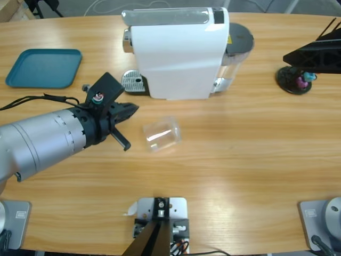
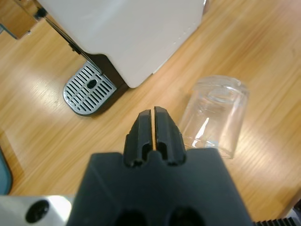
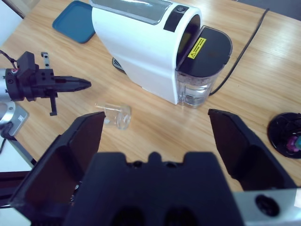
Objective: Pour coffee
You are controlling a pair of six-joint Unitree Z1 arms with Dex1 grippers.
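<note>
- one clear glass (image 1: 162,135) lies on its side on the wooden surface (image 1: 240,160), in front of the coffee machine and near the middle; no liquid shows inside it.
- in the high view its long axis runs roughly left to right, slightly slanted; which end is the mouth i cannot tell there. in the right wrist view (image 3: 114,114) the round base faces that camera's side.
- one left end effector (image 1: 129,109) sits just beside the glass on its left, apart from it, its tips pointing toward the glass and the machine's front; its jaws are pressed together with only a thin slit between them, gripping nothing (image 2: 153,127).
- one right end effector (image 3: 155,136) hangs above the surface looking down at the machine, its jaws spread wide with nothing between them; in the high view only a black part shows at the upper right edge.
- one white coffee machine (image 1: 178,50) stands at the far middle of the surface, with a metal drip grate (image 1: 133,81) at its left end and a clear water tank with a dark lid (image 3: 203,66) at its right end.
- one teal tray (image 1: 45,68) lies at the far left, well apart from the glass.
- one black round holder (image 1: 295,80) with small coloured capsules stands at the far right.
</note>
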